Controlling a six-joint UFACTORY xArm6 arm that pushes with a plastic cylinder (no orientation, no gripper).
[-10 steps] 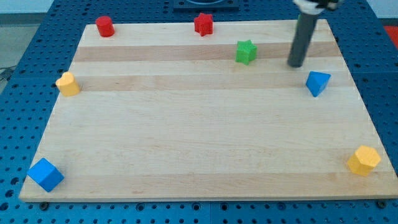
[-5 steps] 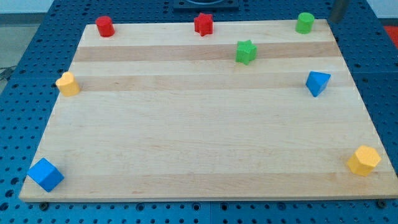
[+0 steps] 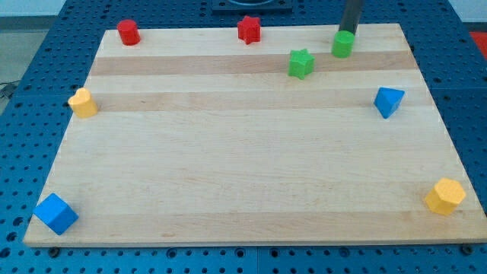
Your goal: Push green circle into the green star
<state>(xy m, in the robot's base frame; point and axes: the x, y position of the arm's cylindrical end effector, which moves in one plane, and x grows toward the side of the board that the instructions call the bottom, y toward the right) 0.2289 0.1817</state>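
Green circle (image 3: 342, 44) is sitting near the view's top edge of the tabletop (image 3: 251, 175), just right of the green star (image 3: 301, 63) and slightly higher — the two are close but a thin strip of wood is showing between them. My tip (image 3: 349, 31) is resting against the circle's upper right side, the dark rod rising out of the view's top. As for the end effector, it is a plain rod with no parts to spread or press together, so nothing is being pinched.

Edges are holding most of the other blocks. A red cylinder-like block (image 3: 128, 32) and a red star (image 3: 249, 30) are lying along the top edge, a yellow block (image 3: 82, 102) is sitting at the left edge, a blue cube (image 3: 55, 214) is occupying the bottom left corner, a yellow hexagonal block (image 3: 445, 196) is sitting near the bottom right corner, and a blue angular block (image 3: 388, 101) is standing near the right edge. Wide open room is stretching across the middle and lower part of the board.

Pale wood in lengthwise planks is making up the surface — it is lying on a blue perforated base (image 3: 23, 46) that is showing on all sides. No readable writing is showing anywhere.
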